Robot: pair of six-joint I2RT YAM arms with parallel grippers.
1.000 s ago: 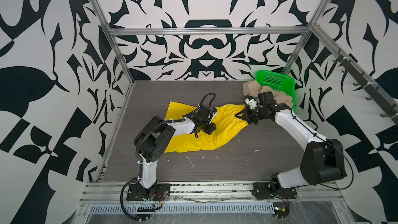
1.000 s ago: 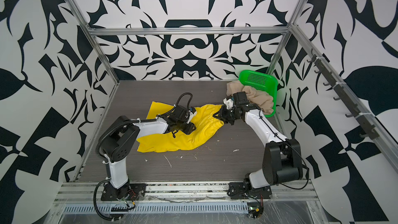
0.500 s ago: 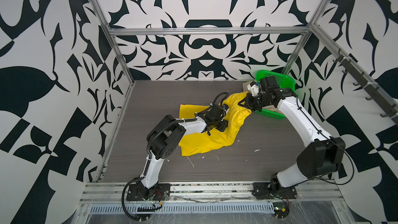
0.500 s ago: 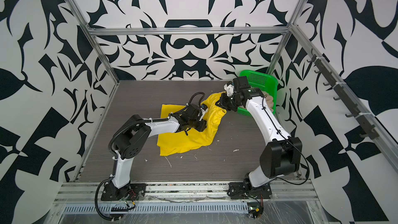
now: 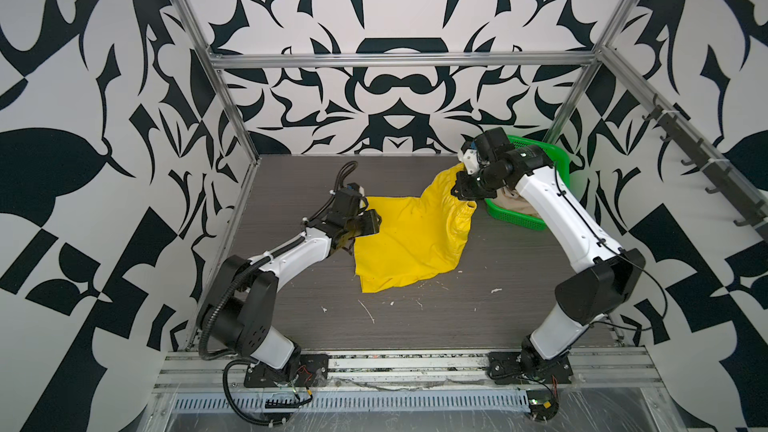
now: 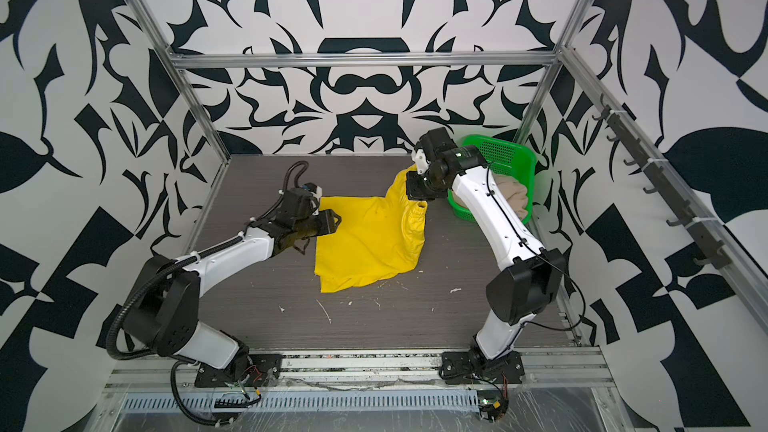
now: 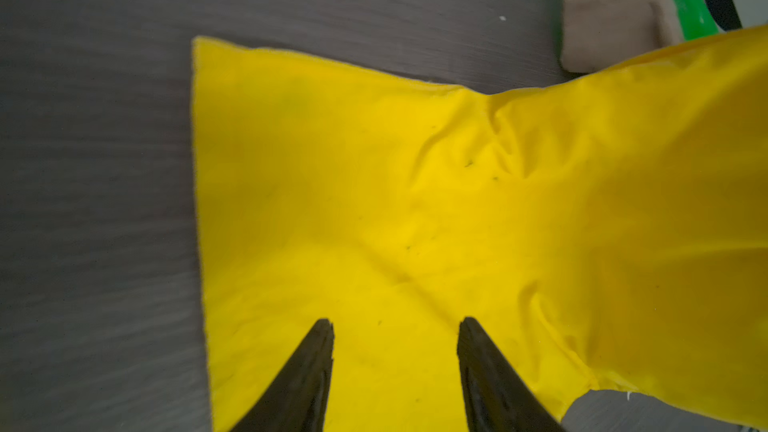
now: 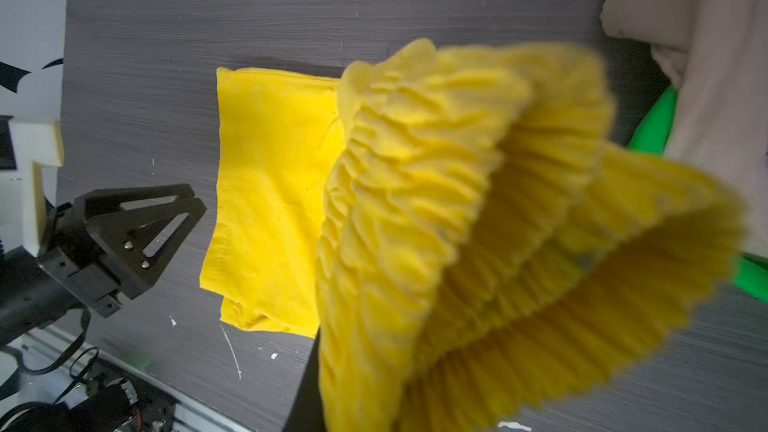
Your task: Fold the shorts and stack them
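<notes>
Now the right gripper [image 5: 464,195] stands higher and farther back than one second ago. It is closed tight on the gathered waistband [image 8: 436,201] of the yellow shorts [image 5: 407,243] and holds this end up in the air, just beside the green basket [image 5: 557,155]. The left gripper [image 5: 368,224] has gone back from the middle of the cloth to its left edge. Its two black fingers [image 7: 320,347] are apart over the fabric and hold nothing.

I judge that this pull has spread the shorts out. The leg part lies almost flat on the grey table [image 5: 415,326], and the shorts are already folded in half, one leg over the other.

The yellow cloth is thin and smooth, with soft creases near the middle. The waistband is elastic and thickly ruffled. The beige shorts [image 6: 513,197] look thicker and matte, and they lie crumpled inside the basket, which is perforated plastic, in the far right corner.
</notes>
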